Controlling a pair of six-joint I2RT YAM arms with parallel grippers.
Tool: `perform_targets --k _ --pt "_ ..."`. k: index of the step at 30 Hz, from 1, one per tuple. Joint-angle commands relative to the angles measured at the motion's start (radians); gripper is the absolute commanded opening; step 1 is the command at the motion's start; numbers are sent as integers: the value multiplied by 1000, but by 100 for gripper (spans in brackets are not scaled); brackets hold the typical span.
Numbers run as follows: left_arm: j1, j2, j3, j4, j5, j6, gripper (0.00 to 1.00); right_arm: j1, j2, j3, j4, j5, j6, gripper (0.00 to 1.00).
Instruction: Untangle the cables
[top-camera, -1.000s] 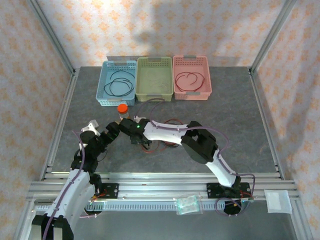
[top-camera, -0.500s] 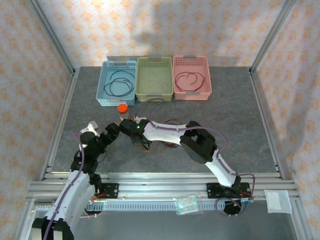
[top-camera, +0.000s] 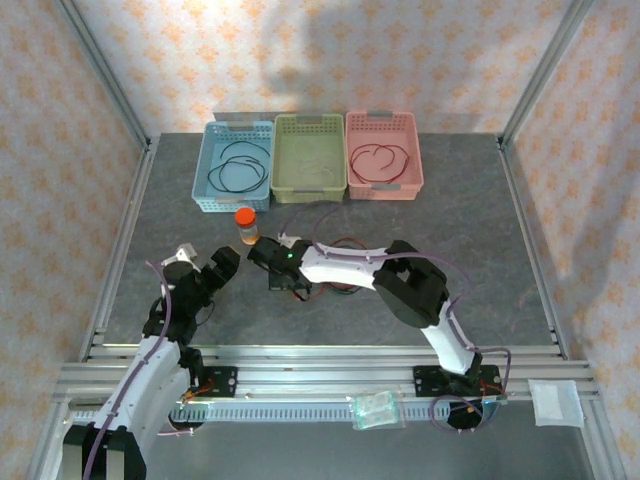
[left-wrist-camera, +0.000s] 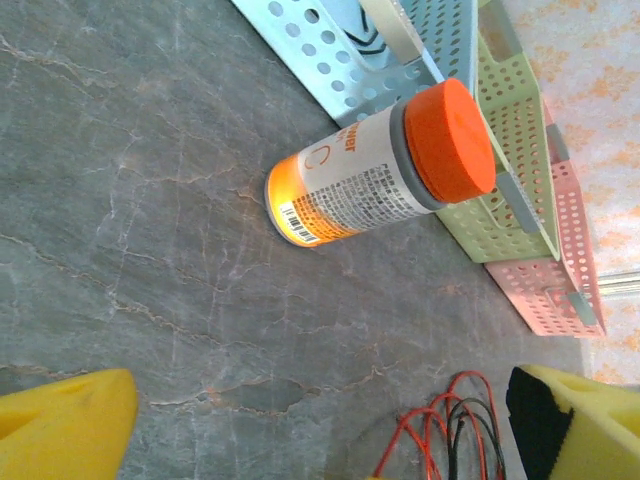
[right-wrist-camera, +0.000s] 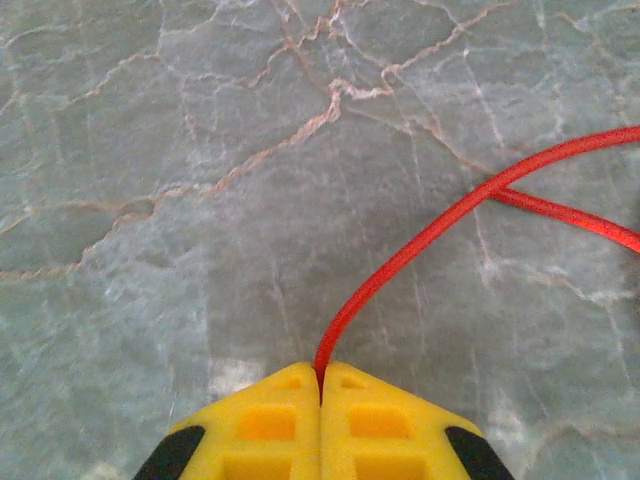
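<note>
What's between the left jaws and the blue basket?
An orange-capped bottle stands upright there, just short of the blue basket; the top view shows it.

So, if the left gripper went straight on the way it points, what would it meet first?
Probably the orange-capped bottle, ahead of the open left gripper; the blue basket lies beyond. Depth is uncertain.

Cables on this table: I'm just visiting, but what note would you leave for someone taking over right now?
Right hand: shut on a red cable at the table surface.
Left hand: open, holding nothing, facing the orange-capped bottle.
Done: a black cable lies in the blue basket, a dark red cable in the pink basket.
Left: the red-and-black tangle on the table, under the right arm.
</note>
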Motion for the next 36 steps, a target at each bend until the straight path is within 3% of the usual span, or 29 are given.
perform_targets --k 1,9,18,30,36 --pt "4 16 46 -7 -8 47 96 -2 -169 -36 70 2 -10 0" --pt "-16 94 58 103 74 58 96 -23 -460 -172 216 36 -57 0" --pt "-249 262 98 266 10 43 95 -33 -682 -253 325 94 -133 0" --pt "-470 440 144 559 81 74 95 -41 -816 -278 350 169 -171 0" --pt "-569 546 204 646 55 158 97 -45 -828 -288 354 170 -166 0"
